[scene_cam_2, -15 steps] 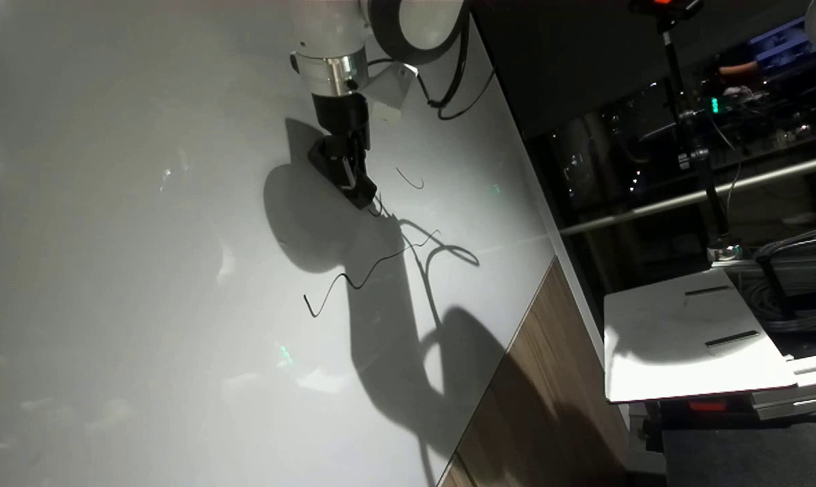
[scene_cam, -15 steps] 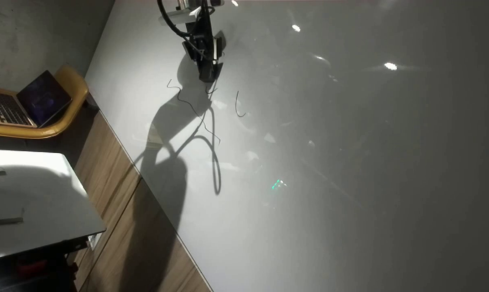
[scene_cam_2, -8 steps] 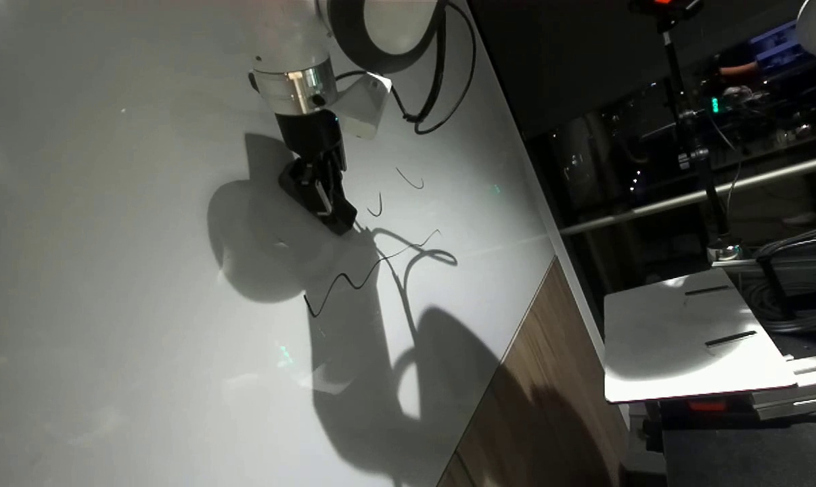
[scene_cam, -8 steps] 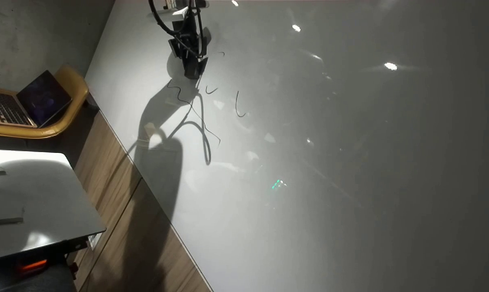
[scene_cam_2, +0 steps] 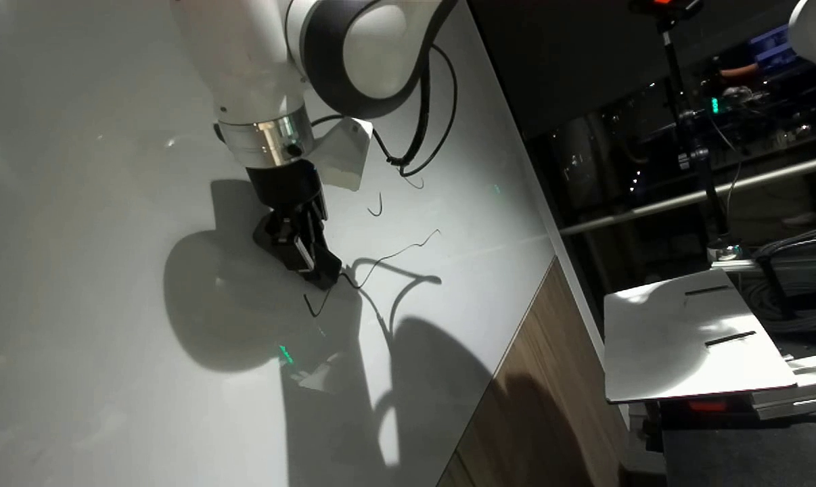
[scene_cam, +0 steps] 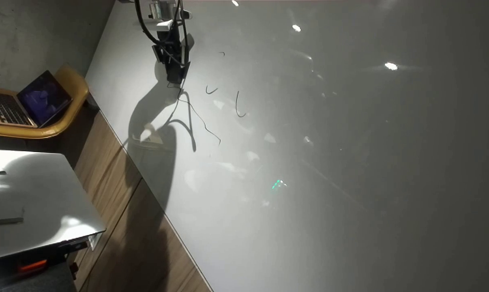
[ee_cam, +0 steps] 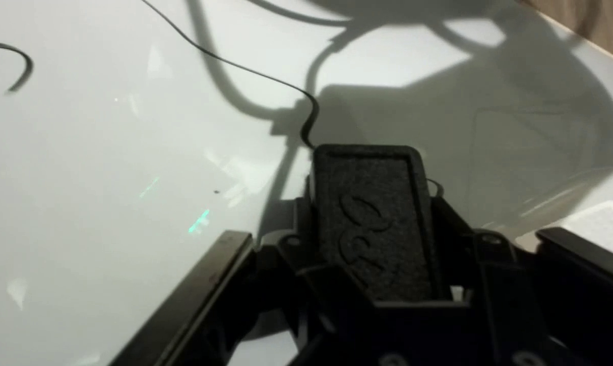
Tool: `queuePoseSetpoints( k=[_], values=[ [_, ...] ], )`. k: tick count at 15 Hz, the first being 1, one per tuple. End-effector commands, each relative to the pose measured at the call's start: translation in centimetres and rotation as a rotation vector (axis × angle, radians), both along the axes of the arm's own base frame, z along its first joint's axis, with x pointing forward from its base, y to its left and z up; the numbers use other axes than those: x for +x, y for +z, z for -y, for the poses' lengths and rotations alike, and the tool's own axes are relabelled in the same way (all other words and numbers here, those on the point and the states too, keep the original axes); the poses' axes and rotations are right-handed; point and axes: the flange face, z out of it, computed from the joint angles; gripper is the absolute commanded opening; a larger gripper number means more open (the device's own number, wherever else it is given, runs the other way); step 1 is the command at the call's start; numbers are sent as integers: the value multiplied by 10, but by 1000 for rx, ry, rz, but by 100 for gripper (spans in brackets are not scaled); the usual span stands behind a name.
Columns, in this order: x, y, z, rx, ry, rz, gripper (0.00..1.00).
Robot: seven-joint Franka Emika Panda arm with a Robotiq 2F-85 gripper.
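Note:
My gripper (ee_cam: 370, 208) is shut on a black felt-like block (ee_cam: 372, 239) with curved grooves on its face. Its fingers press on the block's two long sides. In both exterior views the block (scene_cam: 174, 76) (scene_cam_2: 322, 269) points down from the gripper, over a glossy white surface (scene_cam: 309, 227). A thin dark wavy line (scene_cam: 204, 123) (scene_cam_2: 398, 253) runs on that surface. In the wrist view the line (ee_cam: 255, 73) passes behind the block and shows again at its right side. I cannot tell whether the block touches the surface.
Short dark curved marks (scene_cam: 237, 105) (scene_cam_2: 379, 205) lie beside the wavy line. The arm's cable (scene_cam_2: 442, 128) hangs in a loop. A wood panel (scene_cam_2: 550, 379) borders the white surface. A grey-white plate (scene_cam_2: 685, 345) and a laptop on a yellow chair (scene_cam: 72, 105) stand beyond.
My gripper, with the block, has moved left in an exterior view and down and left in the other view. It has left the short marks and now covers part of the wavy line.

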Motion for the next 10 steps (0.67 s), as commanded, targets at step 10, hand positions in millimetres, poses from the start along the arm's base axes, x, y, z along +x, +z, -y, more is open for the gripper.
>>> queuePoseSetpoints(
  k=[10],
  values=[
    [30, 5, 112, -84, -123, -4, 32]
  ],
)
